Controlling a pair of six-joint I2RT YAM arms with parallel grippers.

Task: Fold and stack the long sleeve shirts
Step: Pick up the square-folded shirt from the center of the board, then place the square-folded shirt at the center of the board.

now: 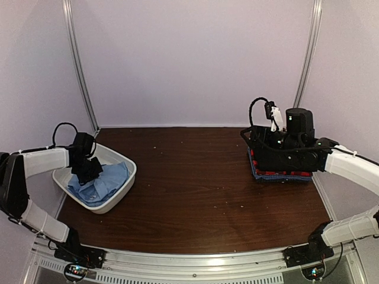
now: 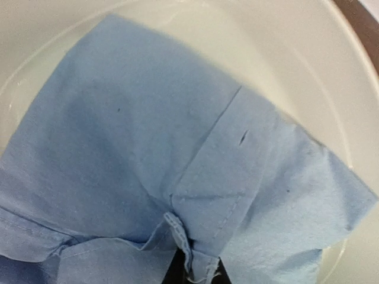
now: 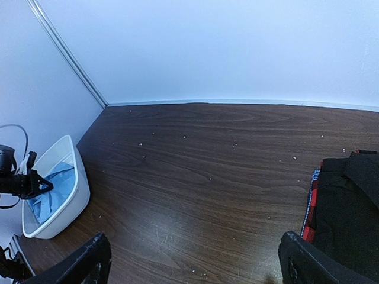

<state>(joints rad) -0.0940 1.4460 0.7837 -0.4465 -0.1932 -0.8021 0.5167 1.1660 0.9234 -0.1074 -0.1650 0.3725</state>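
A light blue long sleeve shirt [image 1: 105,183] [image 2: 142,130] lies crumpled in the white tub [image 1: 131,173]. My left gripper [image 1: 87,171] [image 2: 195,273] reaches down into the tub and is shut on a stitched fold of that shirt; cloth hides most of its fingers. At the right, a stack of folded shirts [image 1: 281,175] shows black on top [image 3: 349,201], with red [image 3: 312,204] and blue check edges below. My right gripper [image 3: 195,266] hovers by the stack's left side, open and holding nothing, with dark table under it.
The brown wooden table [image 1: 189,171] runs between the tub and the stack, flecked with small white specks. White walls with metal corner rails [image 1: 83,71] close off the back and sides. The tub [image 3: 65,195] sits against the left wall.
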